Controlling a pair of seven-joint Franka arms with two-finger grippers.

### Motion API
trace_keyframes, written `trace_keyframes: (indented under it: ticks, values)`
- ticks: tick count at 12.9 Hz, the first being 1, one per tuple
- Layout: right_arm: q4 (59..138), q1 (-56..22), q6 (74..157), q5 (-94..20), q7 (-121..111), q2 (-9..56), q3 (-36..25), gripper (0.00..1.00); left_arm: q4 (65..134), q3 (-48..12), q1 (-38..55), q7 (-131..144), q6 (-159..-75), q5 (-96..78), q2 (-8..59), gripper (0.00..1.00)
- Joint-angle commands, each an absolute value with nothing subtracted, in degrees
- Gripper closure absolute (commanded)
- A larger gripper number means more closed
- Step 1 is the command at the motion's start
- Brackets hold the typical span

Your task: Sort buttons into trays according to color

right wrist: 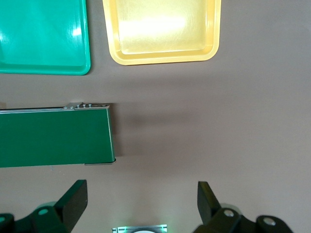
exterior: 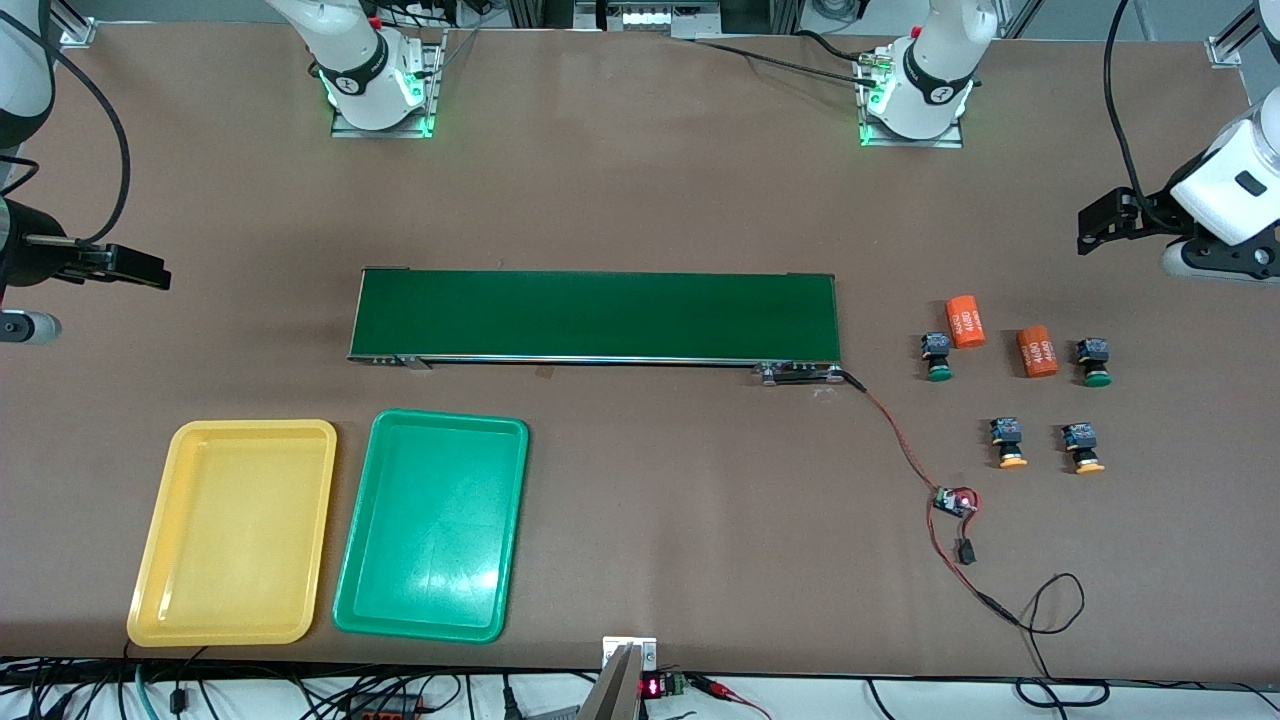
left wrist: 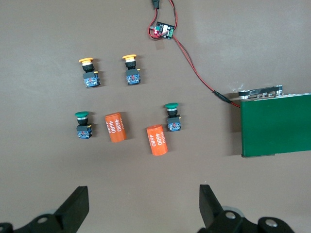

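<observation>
Brown table (exterior: 640, 200); dark-green belt (exterior: 595, 315) at centre.

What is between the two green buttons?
Two orange cylinders printed 4680 lie between the green buttons, one beside each. The front view and the left wrist view both show this; neither end effector is near them.

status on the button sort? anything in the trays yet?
Nothing done: yellow tray and green tray hold nothing. In hand: nothing; left gripper open over the table by the buttons, right gripper open near the belt's end. Left: both yellow buttons and both green buttons.
</observation>
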State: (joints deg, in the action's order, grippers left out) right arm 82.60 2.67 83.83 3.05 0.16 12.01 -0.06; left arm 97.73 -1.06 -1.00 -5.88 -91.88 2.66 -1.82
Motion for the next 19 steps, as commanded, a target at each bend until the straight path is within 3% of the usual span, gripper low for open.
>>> trace_keyframes:
  ticks: [1,9,12,15,19]
  values:
    - [84.2,2.9,84.81,2.99,1.05,10.46,0.44,0.0,95.98,-1.23,-1.23,-6.06,-91.23,1.85,-1.14,0.0]
    - [84.29,2.99,86.22,3.25,1.05,10.9,0.44,0.0,95.1,-0.97,-1.14,-5.36,-91.23,1.84,0.44,0.0]
    - [84.37,2.73,86.84,3.43,0.79,10.9,0.44,0.0,90.1,-0.79,-1.14,-5.36,-88.17,2.37,5.97,0.0]
    - [84.38,2.37,87.01,3.52,0.44,10.99,0.44,0.0,90.62,-0.7,-2.02,-5.8,-86.74,2.46,9.47,0.0]
    - [84.38,2.2,87.1,3.6,0.09,10.99,0.44,0.0,92.72,-0.7,-4.74,-5.71,-100.51,2.64,16.68,0.0]
